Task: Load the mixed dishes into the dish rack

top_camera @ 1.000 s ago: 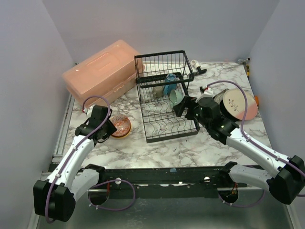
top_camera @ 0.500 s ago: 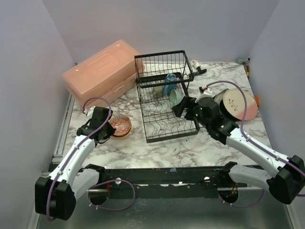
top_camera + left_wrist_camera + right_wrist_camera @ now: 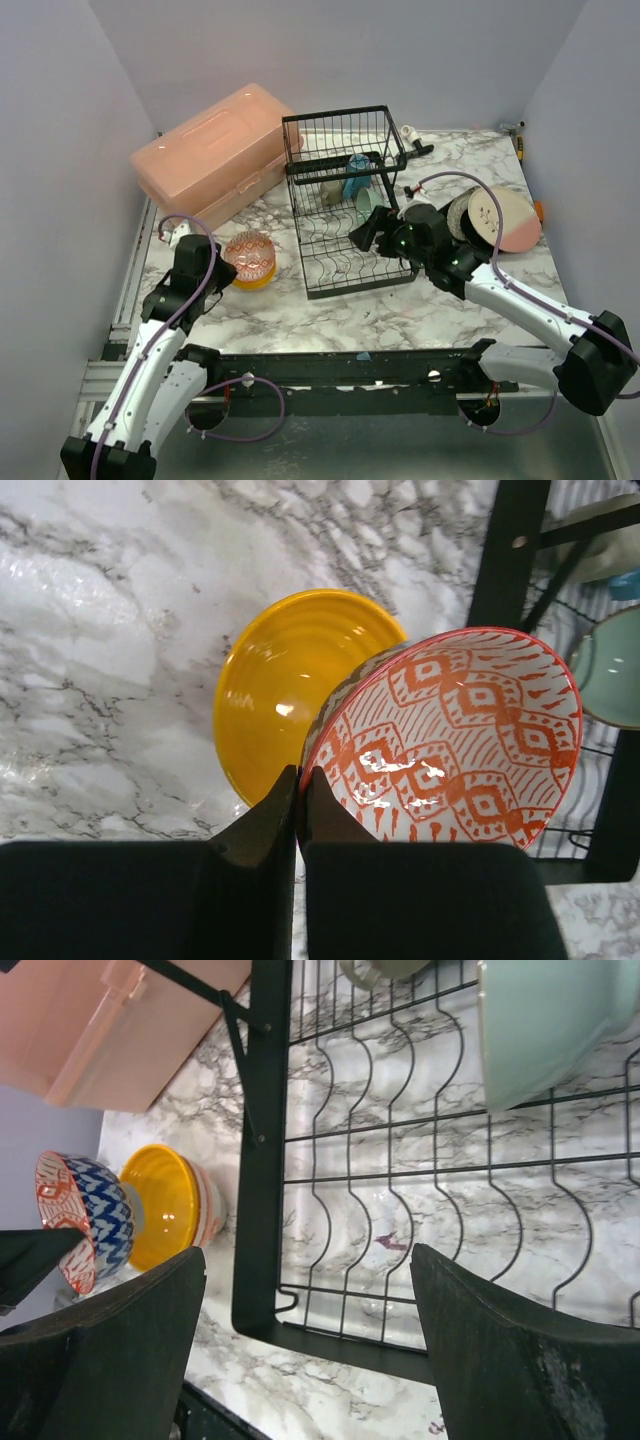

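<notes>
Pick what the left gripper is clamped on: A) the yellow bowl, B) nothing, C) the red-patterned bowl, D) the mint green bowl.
C: the left gripper is closed on the rim of the red-patterned bowl, while the yellow bowl is not gripped.

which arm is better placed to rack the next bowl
Right. The left gripper is shut on the patterned bowl beside the rack; the right gripper hangs open and empty over it.
</notes>
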Tool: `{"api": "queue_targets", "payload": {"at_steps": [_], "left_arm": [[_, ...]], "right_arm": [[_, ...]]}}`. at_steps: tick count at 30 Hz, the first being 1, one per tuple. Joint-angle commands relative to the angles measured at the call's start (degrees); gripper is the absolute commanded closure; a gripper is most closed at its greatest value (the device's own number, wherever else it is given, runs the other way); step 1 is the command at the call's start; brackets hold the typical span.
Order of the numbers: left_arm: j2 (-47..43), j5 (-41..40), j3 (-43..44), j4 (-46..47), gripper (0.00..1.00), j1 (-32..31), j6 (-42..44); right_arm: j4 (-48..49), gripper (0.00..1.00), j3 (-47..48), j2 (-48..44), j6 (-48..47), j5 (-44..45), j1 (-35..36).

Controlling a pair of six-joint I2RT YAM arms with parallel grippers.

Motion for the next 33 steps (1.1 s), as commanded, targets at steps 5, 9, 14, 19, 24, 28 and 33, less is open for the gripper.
{"api": "queue_targets", "payload": {"at_steps": [5,9,14,19,24,28,33], "left_arm": [[-9.5,11.0,3.6,4.5,1.00,0.3,-0.3],[-8.7,19.5,4.6,7.1,1.00,0.3,-3.2],[-7.2,34.0,3.2,14.6,1.00,0.6,-11.0],[-5.5,42.2,0.2,21.8,1.00,1.0,-17.0],[-5.1,43.2,-2.1,24.6,1.00,1.1,-18.8],[-5.1,43.5,-2.5,24.6,1.00,1.2,-18.5],[-4.2,44.0,-2.6,25.1,1.00,1.2,-18.0]], "right_arm": [[14.1,0.09,-0.4,1.7,3.6,-17.5,1.8],[26.9,0.03,-3.4,2.7,7.9,-24.0,4.7],[38.2,0.00,-4.1,6.6,12.3,-23.1,11.8],[39.7,0.01,-2.8,8.8,12.0,-20.3,14.0],[38.8,0.00,-2.8,7.8,11.3,-15.2,15.3],[35.7,0.00,-0.9,7.3,9.8,-12.7,15.9],[33.9,0.02,1.6,9.2,8.9,-11.9,16.7]]}}
